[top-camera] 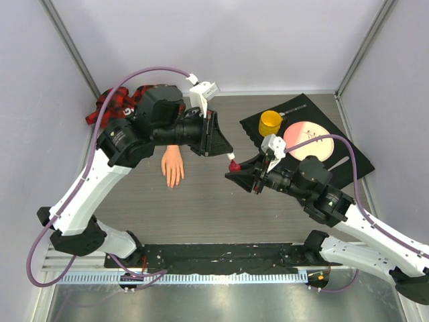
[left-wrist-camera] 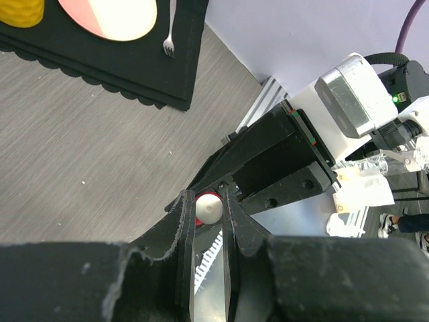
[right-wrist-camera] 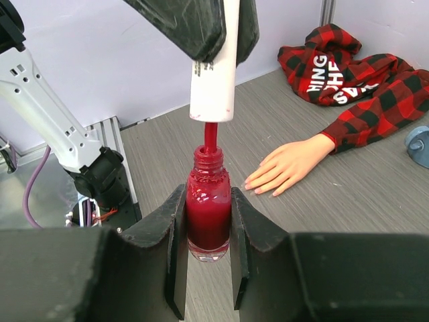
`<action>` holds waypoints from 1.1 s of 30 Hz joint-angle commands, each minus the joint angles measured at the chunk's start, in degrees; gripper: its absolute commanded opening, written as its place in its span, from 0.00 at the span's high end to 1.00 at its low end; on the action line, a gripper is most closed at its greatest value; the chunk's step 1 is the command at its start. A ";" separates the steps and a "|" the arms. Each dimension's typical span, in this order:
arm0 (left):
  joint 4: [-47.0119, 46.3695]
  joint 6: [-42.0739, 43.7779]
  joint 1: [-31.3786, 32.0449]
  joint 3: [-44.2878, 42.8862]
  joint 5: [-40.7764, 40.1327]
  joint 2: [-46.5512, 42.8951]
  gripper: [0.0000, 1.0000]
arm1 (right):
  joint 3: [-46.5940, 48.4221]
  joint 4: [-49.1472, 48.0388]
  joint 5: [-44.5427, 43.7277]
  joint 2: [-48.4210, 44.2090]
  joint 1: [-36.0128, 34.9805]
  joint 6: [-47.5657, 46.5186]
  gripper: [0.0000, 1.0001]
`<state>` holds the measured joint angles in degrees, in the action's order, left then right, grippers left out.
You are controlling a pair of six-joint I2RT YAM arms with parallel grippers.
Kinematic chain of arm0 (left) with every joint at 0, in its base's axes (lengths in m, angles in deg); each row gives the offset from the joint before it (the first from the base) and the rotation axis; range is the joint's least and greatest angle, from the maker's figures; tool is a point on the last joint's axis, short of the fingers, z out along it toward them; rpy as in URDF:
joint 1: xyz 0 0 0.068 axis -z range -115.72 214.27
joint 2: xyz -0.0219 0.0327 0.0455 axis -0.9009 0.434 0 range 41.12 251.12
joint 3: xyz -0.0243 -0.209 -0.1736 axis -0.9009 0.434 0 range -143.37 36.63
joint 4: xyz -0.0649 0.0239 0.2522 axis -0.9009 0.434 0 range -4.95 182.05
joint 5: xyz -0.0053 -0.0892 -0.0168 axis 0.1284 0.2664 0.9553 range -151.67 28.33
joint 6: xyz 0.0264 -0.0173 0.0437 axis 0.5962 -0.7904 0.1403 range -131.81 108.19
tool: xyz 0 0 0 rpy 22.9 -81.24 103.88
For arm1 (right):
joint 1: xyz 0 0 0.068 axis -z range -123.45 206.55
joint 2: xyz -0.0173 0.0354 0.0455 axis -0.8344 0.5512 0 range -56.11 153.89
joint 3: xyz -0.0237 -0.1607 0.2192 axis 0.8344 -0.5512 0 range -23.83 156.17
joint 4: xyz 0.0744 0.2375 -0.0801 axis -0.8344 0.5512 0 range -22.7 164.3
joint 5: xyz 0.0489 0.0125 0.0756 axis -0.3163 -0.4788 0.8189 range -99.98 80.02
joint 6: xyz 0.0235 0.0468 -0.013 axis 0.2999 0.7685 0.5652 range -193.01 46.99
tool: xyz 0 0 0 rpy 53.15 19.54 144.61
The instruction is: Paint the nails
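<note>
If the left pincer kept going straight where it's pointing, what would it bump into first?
The red polish bottle: the white cap in the left pincer sits above its open neck, brush dipped inside. The right pincer grips that bottle.

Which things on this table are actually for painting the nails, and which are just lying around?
For the job:
- dummy hand and its nails
- red polish bottle
- white brush cap

Just lying about:
- yellow cup
- pink plate
- fork
- black mat
</note>
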<state>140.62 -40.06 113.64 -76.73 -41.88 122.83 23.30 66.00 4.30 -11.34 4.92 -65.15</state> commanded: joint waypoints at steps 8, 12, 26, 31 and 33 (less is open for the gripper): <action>-2.22 0.74 -0.15 -3.09 -1.07 -2.61 1.00 | -0.46 -3.27 0.74 -0.21 -0.04 0.75 0.99; -1.61 1.27 -0.15 -3.36 -2.64 -3.05 1.00 | -0.64 -3.27 0.48 -0.74 0.04 0.75 0.99; -1.78 1.44 -0.50 -2.04 -4.06 -4.10 1.00 | -1.17 -3.45 0.22 -2.41 -0.04 1.11 0.99; -1.78 1.62 -0.85 -1.34 -5.55 -4.81 1.00 | -1.87 -3.53 -0.65 -3.28 -0.04 1.11 0.99; -1.87 1.71 -0.85 0.15 -9.32 -5.60 1.00 | -2.57 -3.97 -1.80 -4.51 -0.04 1.19 0.99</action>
<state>140.62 -39.60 113.20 -77.76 -46.64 119.99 21.29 65.94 4.17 -13.24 4.92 -64.45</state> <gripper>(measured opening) 0.191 0.294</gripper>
